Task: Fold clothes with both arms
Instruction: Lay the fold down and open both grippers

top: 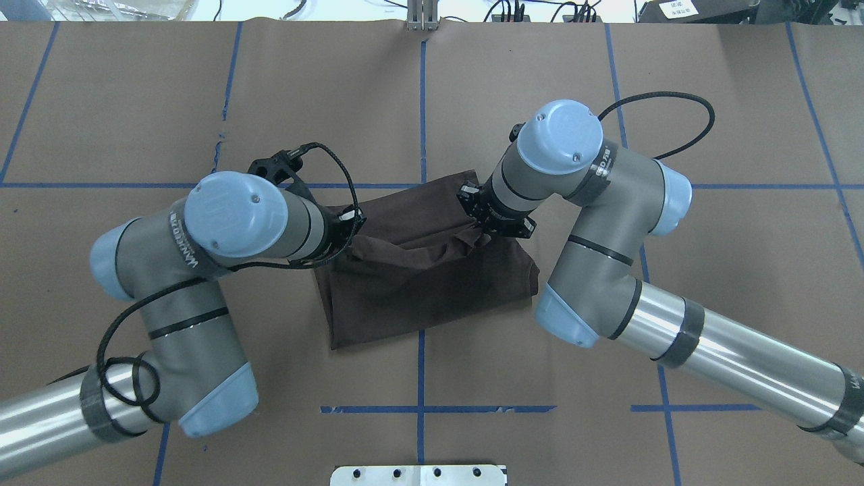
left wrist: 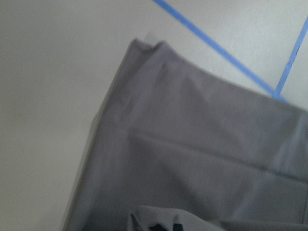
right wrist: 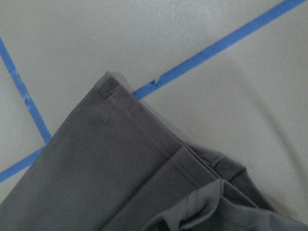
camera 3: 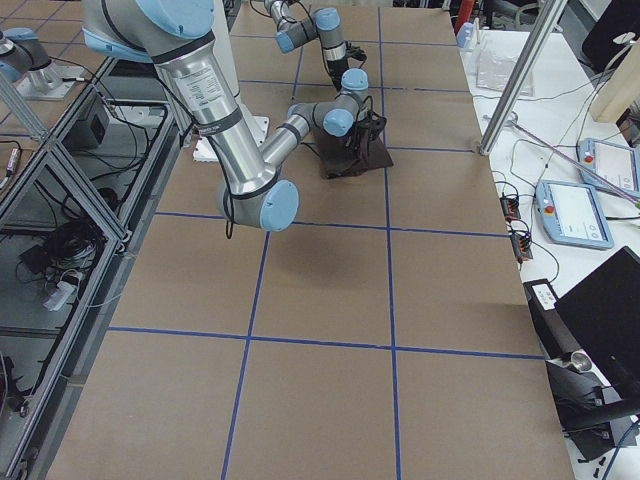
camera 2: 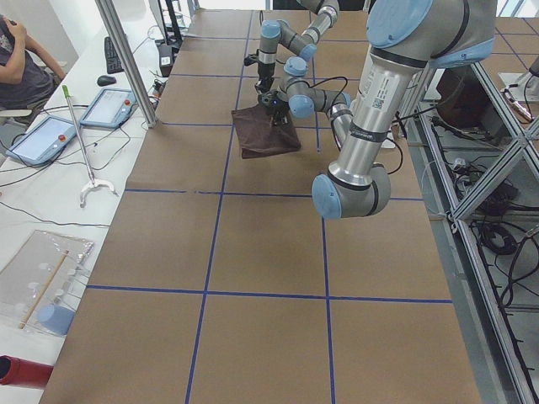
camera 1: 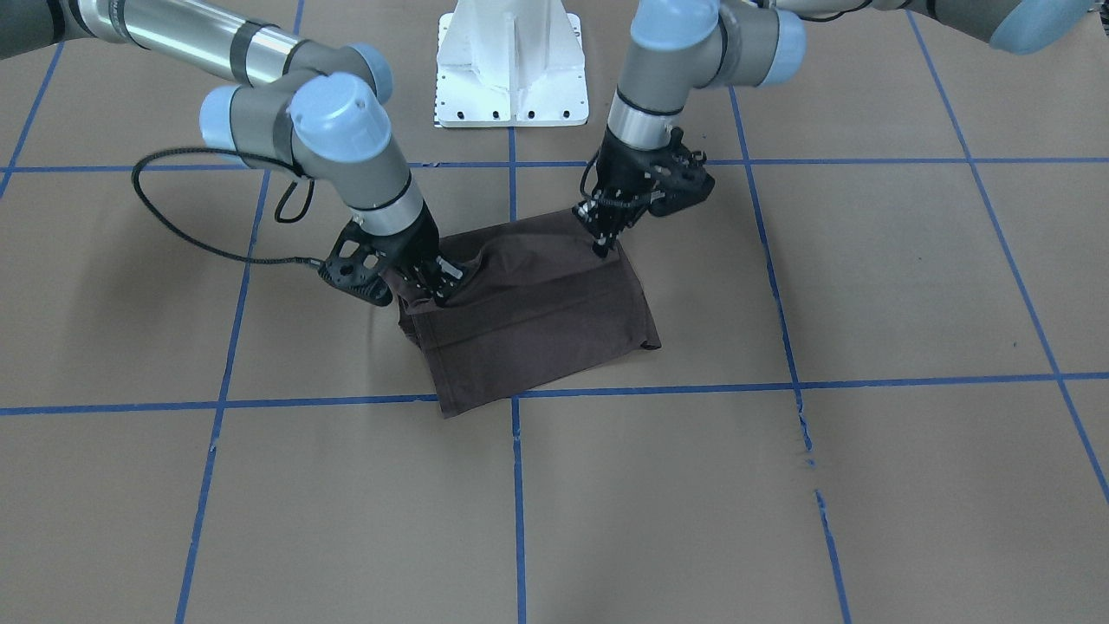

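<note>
Black and slim, the left gripper [camera 1: 603, 244] points steeply down at the robot-side edge of a dark brown T-shirt [camera 1: 537, 321]. Its fingertips are drawn together on a pinch of cloth that rises a little to meet them. The right gripper [camera 1: 440, 290] does the same at the other end of that edge: tilted and clenched on a bunched tuck of fabric, with wrinkles running from it toward the middle. In the overhead view the raised layer sags in soft creases between the two. The rest of the garment lies flat beneath it as a rough rectangle folded into several layers.

The left wrist camera looks down on a smooth corner of the shirt resting on the paper, with a gathered lump of cloth at the bottom of that view. The right wrist camera shows a stitched hem corner and stacked layer edges just beside a blue line.

The left arm [top: 223, 223] and right arm [top: 574, 169] bend in from either side, wrists over the shirt. The shirt sits near the middle of the table [camera 1: 866, 277], which is covered in brown paper crossed by blue tape lines [camera 1: 658, 388]. One line runs under the shirt's operator-side corner. The white pedestal base [camera 1: 511, 65] stands apart behind it.
</note>
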Motion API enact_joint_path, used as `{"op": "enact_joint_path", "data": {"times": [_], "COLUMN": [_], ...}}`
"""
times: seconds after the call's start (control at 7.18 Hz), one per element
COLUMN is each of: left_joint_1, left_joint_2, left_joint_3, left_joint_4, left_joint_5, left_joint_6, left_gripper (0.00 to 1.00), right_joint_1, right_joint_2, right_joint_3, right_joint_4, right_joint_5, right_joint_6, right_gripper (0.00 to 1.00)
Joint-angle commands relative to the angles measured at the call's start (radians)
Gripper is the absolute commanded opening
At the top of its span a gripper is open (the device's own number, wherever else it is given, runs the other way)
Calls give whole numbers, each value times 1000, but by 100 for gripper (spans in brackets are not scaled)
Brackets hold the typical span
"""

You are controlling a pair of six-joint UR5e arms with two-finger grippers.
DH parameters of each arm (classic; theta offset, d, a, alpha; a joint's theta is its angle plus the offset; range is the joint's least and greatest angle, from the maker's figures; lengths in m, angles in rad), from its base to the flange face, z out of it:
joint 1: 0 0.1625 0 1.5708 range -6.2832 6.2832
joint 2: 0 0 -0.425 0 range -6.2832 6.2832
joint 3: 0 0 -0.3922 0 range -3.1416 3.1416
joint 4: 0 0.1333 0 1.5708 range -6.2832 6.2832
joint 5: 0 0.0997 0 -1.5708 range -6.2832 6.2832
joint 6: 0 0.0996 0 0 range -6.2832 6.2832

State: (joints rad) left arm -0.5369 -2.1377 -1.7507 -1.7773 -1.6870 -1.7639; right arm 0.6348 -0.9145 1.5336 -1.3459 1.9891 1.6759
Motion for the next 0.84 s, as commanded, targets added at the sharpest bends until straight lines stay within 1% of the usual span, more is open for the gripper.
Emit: {"op": "enact_joint_path", "data": {"times": [0.0, 0.14, 0.28, 0.42, 0.56, 0.7], "left_joint_1": [-98, -113, -118, -118, -121, -149], "left_joint_2": [-40, -42, -47, -57, -60, -59], "left_joint_3": [298, 377, 378, 375, 364, 341], "left_joint_4": [-211, -311, -318, -318, -314, -306], "left_joint_5": [1, 6, 1, -2, -8, -92], "left_joint_6": [162, 257, 308, 308, 310, 311], "left_gripper": [57, 100, 100, 100, 100, 100], "right_joint_1": [49, 66, 103, 152, 167, 184], "right_joint_2": [87, 95, 97, 104, 106, 106], "right_joint_3": [-192, -220, -225, -225, -225, -225], "right_joint_4": [10, 28, 28, 27, 21, 18], "right_joint_5": [36, 36, 71, 147, 158, 159], "right_joint_6": [-92, -163, -197, -218, -235, -263], "right_gripper": [70, 100, 100, 100, 100, 100]}}
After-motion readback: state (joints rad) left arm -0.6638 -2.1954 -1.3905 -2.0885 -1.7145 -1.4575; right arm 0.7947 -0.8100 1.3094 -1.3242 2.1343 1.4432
